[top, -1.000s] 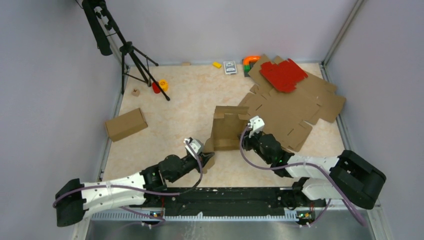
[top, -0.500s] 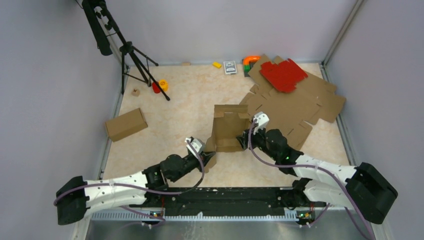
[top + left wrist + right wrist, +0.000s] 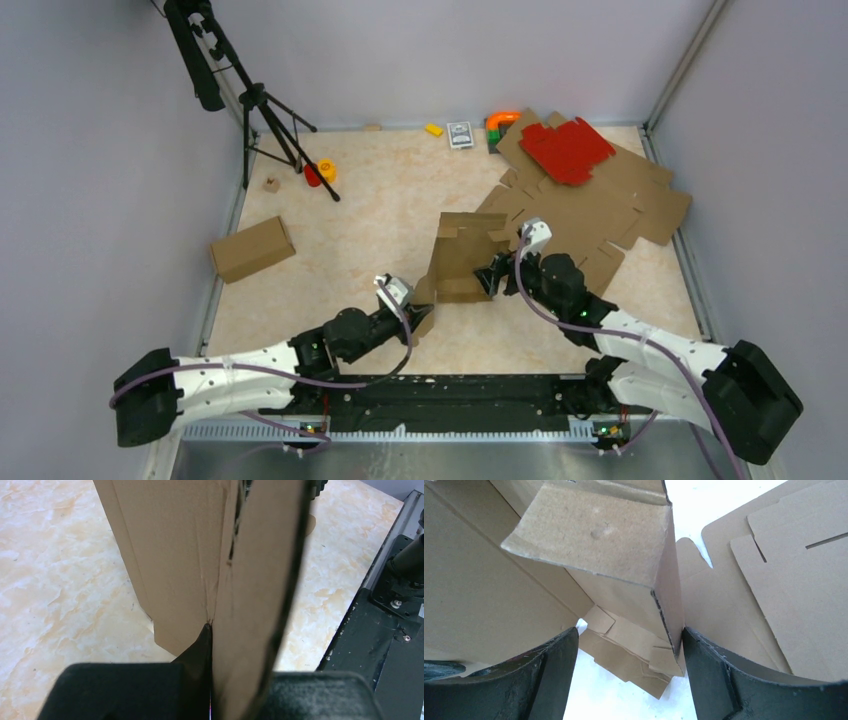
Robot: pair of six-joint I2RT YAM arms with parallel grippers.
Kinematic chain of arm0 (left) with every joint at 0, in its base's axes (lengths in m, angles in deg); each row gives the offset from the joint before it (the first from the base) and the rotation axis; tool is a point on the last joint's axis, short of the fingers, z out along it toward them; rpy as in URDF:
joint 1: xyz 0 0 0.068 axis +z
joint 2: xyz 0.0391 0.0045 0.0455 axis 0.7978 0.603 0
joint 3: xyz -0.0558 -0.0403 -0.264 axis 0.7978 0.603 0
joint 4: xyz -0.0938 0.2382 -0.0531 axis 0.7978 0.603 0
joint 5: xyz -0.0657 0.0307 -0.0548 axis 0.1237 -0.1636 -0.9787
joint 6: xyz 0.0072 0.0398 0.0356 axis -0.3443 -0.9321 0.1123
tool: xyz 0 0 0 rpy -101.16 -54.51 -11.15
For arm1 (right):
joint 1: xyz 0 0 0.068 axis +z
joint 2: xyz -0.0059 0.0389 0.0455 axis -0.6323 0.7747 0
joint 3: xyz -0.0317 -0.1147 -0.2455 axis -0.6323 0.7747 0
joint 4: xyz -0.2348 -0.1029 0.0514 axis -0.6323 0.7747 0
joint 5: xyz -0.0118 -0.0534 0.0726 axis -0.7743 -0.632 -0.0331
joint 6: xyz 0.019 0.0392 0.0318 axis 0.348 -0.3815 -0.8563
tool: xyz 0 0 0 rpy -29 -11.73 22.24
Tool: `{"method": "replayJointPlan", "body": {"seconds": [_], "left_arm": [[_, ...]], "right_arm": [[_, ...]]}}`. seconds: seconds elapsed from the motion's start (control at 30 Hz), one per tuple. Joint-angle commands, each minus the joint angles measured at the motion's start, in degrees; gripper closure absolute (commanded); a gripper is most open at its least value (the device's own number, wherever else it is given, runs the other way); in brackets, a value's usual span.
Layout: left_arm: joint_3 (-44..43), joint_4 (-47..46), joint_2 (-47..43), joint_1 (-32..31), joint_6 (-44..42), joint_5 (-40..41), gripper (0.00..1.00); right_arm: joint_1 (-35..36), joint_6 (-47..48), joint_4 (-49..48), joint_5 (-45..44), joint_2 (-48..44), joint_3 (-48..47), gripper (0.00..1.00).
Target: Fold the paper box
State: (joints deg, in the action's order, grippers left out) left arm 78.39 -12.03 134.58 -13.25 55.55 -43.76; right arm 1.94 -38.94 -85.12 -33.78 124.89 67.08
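Paper box [image 3: 462, 262] stands half-folded and upright on the counter [image 3: 350, 215] between the two claws. The left claw [image 3: 419, 306] is clamped tight on a lower flap at the box's near-left corner, with the cardboard pinched flat between its fingers [image 3: 199, 651]. The right claw [image 3: 493, 278] is at the box's right side with its fingers spread wide, straddling the right wall and a folded-in flap and gripping nothing; flat brown die-cut sheets [image 3: 600, 215] lie just beyond and right of it, with a red sheet [image 3: 565, 148] on top of them farther back.
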Motion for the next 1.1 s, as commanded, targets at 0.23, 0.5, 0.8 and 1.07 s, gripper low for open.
{"method": "replayJointPlan", "body": {"seconds": [0.23,0.5,0.8,1.07], "left_arm": [[1.7,5.7,7.9,-0.6,5.6,-4.4,1.00],[2.1,5.3,7.9,-0.6,6.5,-4.4,1.00],[2.1,5.7,8.1,-0.9,7.2,-5.6,1.00],[0.0,7.5,8.8,-1.0,5.4,-5.1,1.00]], "right_arm": [[-1.0,-5.8,-1.2,5.7,1.4,-1.6,0.29],[-1.0,-5.4,2.7,5.2,2.2,-2.3,0.32],[-1.0,1.9,5.2,7.8,1.1,-0.2,0.15],[0.5,10.6,5.1,6.0,3.9,-0.7,0.07]]}}
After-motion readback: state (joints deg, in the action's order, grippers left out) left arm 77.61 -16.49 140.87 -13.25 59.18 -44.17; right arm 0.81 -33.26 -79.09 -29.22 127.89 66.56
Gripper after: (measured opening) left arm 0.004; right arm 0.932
